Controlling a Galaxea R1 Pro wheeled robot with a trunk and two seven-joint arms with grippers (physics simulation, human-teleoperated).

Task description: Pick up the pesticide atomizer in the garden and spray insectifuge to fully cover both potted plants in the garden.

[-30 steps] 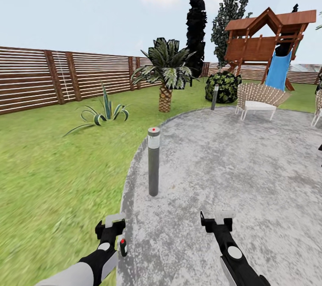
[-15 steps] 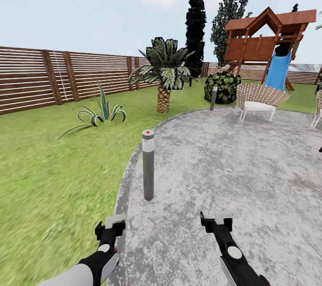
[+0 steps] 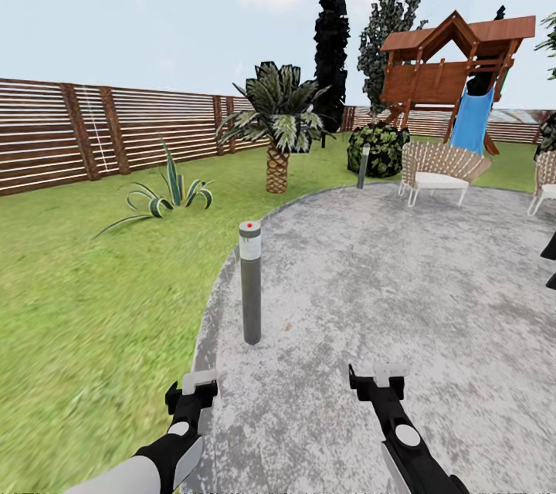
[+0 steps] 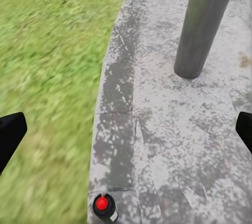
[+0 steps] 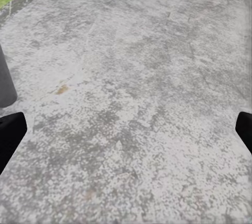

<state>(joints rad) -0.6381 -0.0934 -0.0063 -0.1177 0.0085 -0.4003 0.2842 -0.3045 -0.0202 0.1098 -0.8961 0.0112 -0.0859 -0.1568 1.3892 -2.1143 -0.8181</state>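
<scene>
Pesticide atomizer (image 4: 105, 207) stands at lower left of left-wrist frame on patio (image 3: 401, 278) edge, probably light, rigid, tippy: grab mid-body; left gripper (image 3: 191, 388) and right gripper (image 3: 376, 380) spread wide, empty.

Count, head view: two grey lamp posts, one near (image 3: 249, 282), one far (image 3: 363, 167). One palm (image 3: 278, 123). One spiky agave (image 3: 166, 193). One round bush (image 3: 378, 149). Two wicker chairs (image 3: 437, 170), second cut off at edge (image 3: 545, 177). One wooden play tower (image 3: 452, 69), one blue slide (image 3: 472, 120). Two grippers, left (image 3: 191, 388) and right (image 3: 377, 378).
</scene>
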